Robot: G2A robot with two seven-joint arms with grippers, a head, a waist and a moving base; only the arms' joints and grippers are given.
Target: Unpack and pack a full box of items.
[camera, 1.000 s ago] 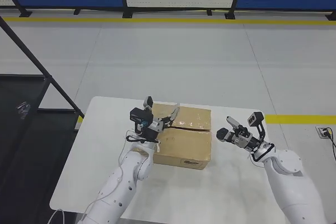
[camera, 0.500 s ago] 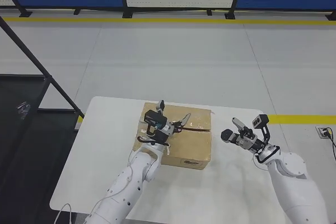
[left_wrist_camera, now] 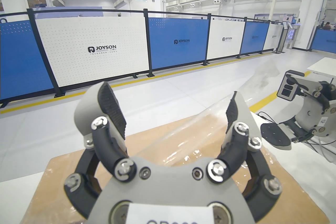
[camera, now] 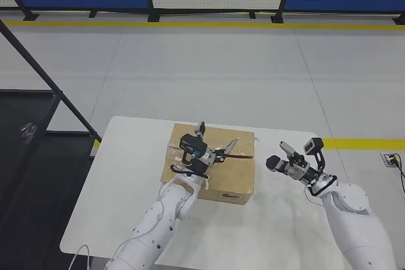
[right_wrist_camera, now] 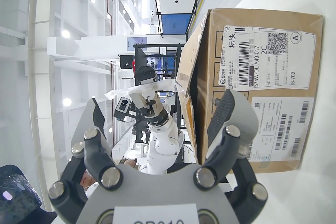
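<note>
Hovering over the cardboard box (camera: 223, 182), my left gripper (camera: 225, 150) stands spread; a loose tape strip (left_wrist_camera: 258, 78) lifts off the lid seam (camera: 243, 156) beside one finger (left_wrist_camera: 236, 109), contact unconfirmed; the seam runs toward my right gripper (camera: 275, 154), likewise spread, apart off the box's end; box sits mid white table (camera: 121, 202); fence panels (left_wrist_camera: 78, 51) beyond.

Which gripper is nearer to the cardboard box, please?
Left. The left gripper hovers over the top of the cardboard box, while the right gripper is off to its side, not touching it.
</note>
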